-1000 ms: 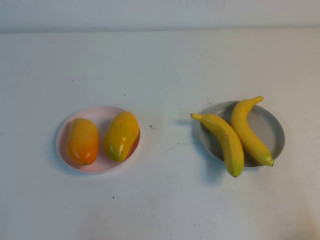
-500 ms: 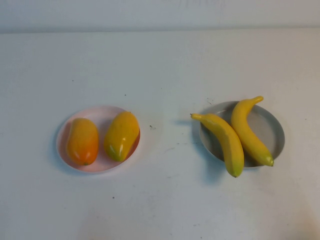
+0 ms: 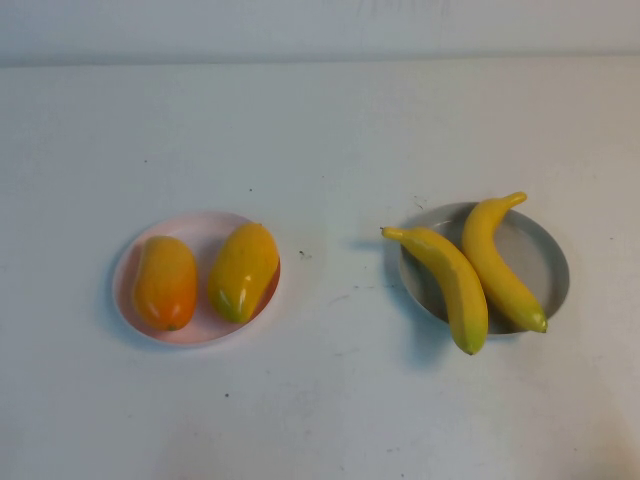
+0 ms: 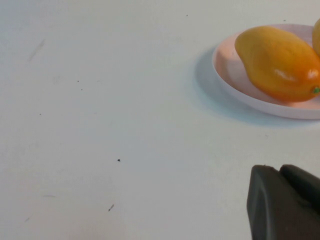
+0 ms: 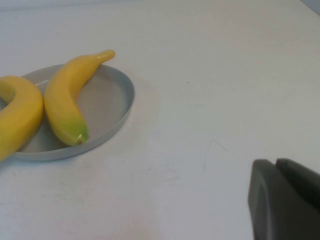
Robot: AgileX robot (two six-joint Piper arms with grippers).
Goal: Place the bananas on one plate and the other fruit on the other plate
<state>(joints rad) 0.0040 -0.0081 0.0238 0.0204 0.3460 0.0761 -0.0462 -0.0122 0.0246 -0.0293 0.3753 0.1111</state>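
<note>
Although both arms are out of sight in the high view, a dark corner of the left gripper (image 4: 285, 202) shows at the edge of the left wrist view and a like piece of the right gripper (image 5: 285, 197) shows in the right wrist view. So little of each is visible that I cannot tell how either one stands, and neither is seen holding anything. Each hangs over bare white table (image 3: 330, 130), the left one near the pink plate (image 3: 200, 228), the right one near the grey-blue plate (image 3: 545, 262).

In the left wrist view the pink plate is cut off at the frame edge, and only a sliver of the yellow fruit appears there. The right wrist view cuts off the left banana.

On the left of the table, the pale pink plate holds the two plump oval fruits side by side: the orange fruit (image 3: 165, 282) on the left and the yellow fruit (image 3: 243, 271) on the right, its near end tinged green and reaching the plate's right rim.

On the right, the grey-blue plate carries both bananas. The right banana (image 3: 497, 262) lies within the plate, stem pointing far, greenish tip at the near rim. The left banana (image 3: 448, 280) rests against it, its stem jutting past the far left rim and its near end overhanging the near rim.

No writing or labels can be read anywhere.
</note>
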